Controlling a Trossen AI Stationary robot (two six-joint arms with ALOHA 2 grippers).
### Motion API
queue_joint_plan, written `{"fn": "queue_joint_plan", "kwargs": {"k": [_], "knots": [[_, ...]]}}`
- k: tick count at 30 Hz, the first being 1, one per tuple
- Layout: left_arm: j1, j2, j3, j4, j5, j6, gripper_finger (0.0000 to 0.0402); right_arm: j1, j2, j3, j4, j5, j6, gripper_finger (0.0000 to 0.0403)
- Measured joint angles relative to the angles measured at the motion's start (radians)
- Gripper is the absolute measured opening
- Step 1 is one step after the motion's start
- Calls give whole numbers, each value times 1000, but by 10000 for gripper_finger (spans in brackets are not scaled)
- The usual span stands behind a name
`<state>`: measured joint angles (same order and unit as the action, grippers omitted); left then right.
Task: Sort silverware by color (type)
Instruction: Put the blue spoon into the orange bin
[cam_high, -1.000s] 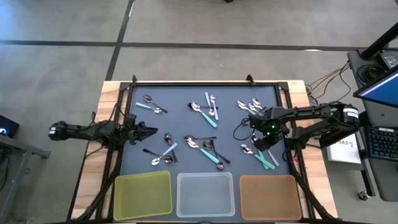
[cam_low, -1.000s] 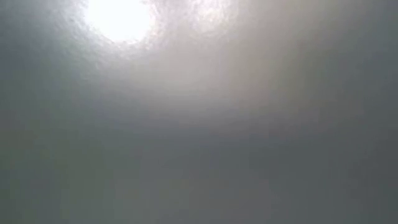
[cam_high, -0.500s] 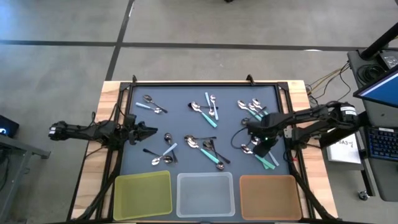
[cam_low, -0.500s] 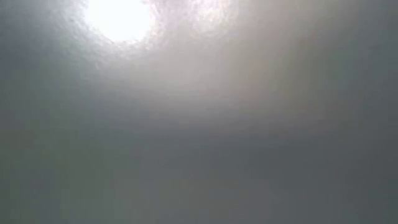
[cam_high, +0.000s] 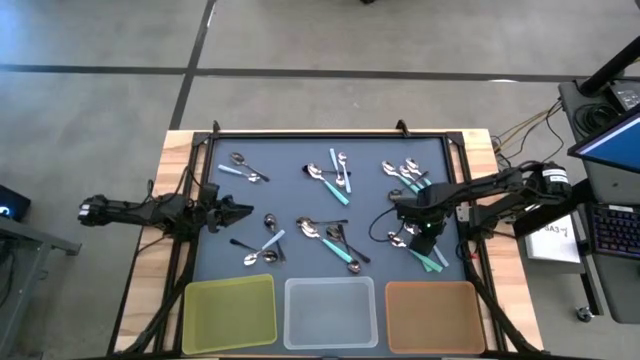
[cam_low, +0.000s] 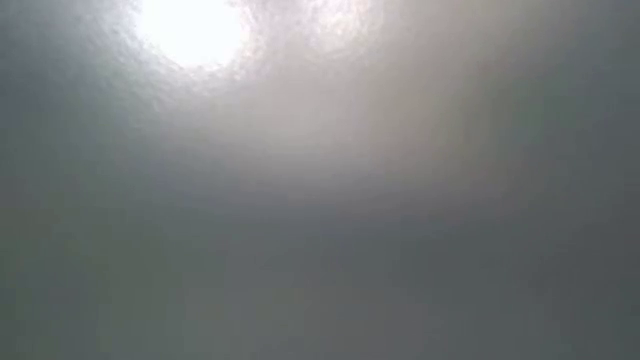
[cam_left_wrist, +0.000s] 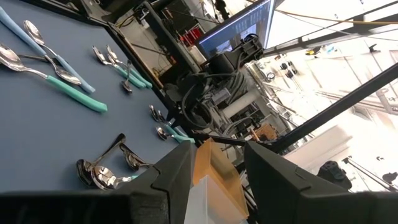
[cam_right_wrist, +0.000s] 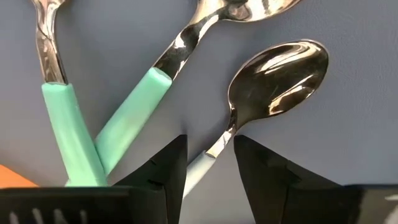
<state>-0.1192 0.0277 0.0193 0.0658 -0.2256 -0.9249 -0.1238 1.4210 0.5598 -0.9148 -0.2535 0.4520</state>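
Observation:
Several spoons with teal, light-blue or dark metal handles lie flat in loose groups on the dark mat (cam_high: 300, 215). My right gripper (cam_high: 418, 238) is low over the right-hand group, open. In the right wrist view its gripper (cam_right_wrist: 210, 155) stands with a finger on each side of the neck of a light-blue-handled spoon (cam_right_wrist: 280, 74), and I see no contact. Two crossed teal-handled spoons (cam_right_wrist: 130, 115) lie beside it. My left gripper (cam_high: 245, 211) waits open at the mat's left edge; it also shows in the left wrist view (cam_left_wrist: 217, 180). The low view shows only glare.
Three trays sit along the near edge: yellow (cam_high: 230, 312), clear (cam_high: 331, 312) and orange (cam_high: 434, 310). Other spoon groups lie at the mat's middle (cam_high: 330, 240) and far side (cam_high: 330, 178). A black frame (cam_high: 330, 133) borders the mat. A desk with a keyboard (cam_high: 610, 230) stands to the right.
My right gripper has moved a little toward the table's left and near edge and come down onto the right-hand group of spoons. The spoons have stayed where they were.

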Motion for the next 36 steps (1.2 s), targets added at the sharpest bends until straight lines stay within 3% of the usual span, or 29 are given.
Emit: {"fn": "queue_joint_plan", "kwargs": {"k": [13, 21, 28, 36], "knots": [[0, 0, 0, 0, 0, 0, 132, 1, 4, 4, 4, 27, 61, 126], [0, 0, 0, 0, 0, 0, 132, 4, -43, 24, -5, 45, 131, 19], [0, 0, 0, 0, 0, 0, 132, 4, -82, 47, -17, 44, 201, 14], [0, 0, 0, 0, 0, 0, 132, 3, -171, 141, 17, 127, 288, 13]]}}
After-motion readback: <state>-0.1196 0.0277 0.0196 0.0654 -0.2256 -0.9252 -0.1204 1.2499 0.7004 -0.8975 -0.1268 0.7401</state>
